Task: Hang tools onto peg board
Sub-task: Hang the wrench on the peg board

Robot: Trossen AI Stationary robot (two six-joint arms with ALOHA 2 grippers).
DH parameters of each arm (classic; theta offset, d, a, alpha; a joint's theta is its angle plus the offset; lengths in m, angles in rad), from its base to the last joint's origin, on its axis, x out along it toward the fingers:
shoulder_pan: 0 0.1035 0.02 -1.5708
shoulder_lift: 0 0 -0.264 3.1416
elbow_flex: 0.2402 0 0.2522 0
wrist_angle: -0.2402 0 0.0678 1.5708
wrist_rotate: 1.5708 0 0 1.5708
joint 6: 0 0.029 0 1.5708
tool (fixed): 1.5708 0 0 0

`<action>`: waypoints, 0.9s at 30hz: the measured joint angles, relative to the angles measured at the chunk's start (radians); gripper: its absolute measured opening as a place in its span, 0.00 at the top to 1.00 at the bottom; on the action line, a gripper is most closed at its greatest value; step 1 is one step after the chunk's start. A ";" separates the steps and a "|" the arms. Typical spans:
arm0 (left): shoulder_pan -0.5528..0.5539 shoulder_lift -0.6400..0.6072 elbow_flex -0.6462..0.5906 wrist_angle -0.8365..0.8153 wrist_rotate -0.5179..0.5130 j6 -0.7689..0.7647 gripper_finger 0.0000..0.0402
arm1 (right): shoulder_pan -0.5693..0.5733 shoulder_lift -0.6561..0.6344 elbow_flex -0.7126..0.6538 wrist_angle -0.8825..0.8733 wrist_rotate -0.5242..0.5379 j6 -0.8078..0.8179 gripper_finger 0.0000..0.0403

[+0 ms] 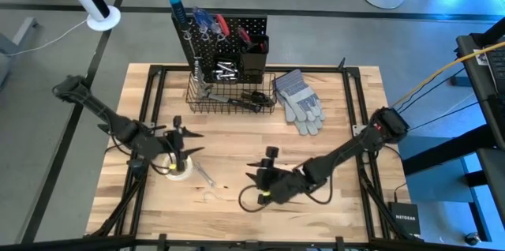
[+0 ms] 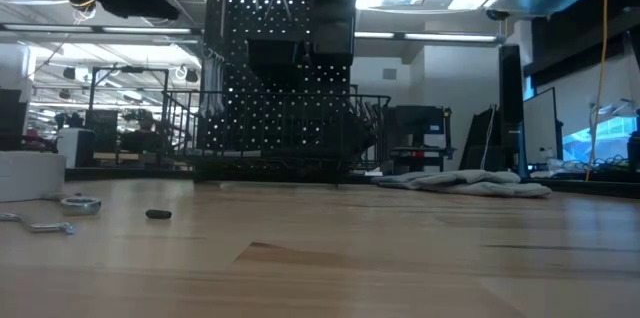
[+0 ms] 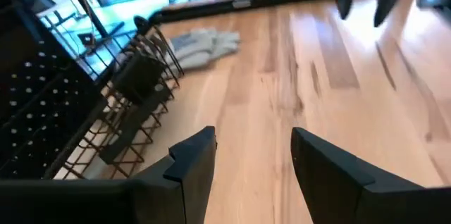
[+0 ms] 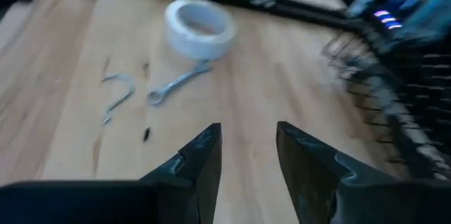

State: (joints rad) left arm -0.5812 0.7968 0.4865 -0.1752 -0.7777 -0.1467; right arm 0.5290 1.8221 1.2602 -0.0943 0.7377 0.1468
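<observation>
A small black box [image 1: 405, 218] is lying on the floor by the worktop's [image 1: 347, 204] right corner, and white letters on it are reading NETGEAR. No other writing can be read. The peg board [image 1: 237, 34] is standing at the back edge, with red and blue tools [image 1: 211, 24] hanging on it and a wire basket [image 1: 229, 97] at its base. Grey gloves [image 1: 300, 101] are lying just beside the basket. The left gripper [image 1: 183, 134] is hanging open and empty over the white tape roll [image 1: 177, 170]. A wrench [image 1: 204, 175] is lying beside the roll, and a loose hook [image 4: 118, 97] is resting near it. The right gripper [image 1: 256, 178] is sitting open and empty near the front middle. Bare wood is stretching wide between the two grippers and the basket.
</observation>
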 joint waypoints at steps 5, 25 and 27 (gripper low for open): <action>-0.035 0.179 0.125 -0.153 -0.010 -0.044 0.56 | -0.042 0.000 0.000 -0.041 -0.207 -0.014 0.65; 0.165 0.765 0.367 -0.516 0.691 0.092 0.57 | 0.082 0.002 -0.060 -0.018 -0.204 0.267 0.65; 0.172 0.784 0.367 -0.515 0.721 0.116 0.59 | 0.092 0.002 -0.060 -0.018 -0.193 0.293 0.65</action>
State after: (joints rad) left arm -0.4088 1.5809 0.8532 -0.6902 -0.0569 -0.0307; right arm 0.6207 1.8236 1.1999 -0.1127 0.5449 0.4398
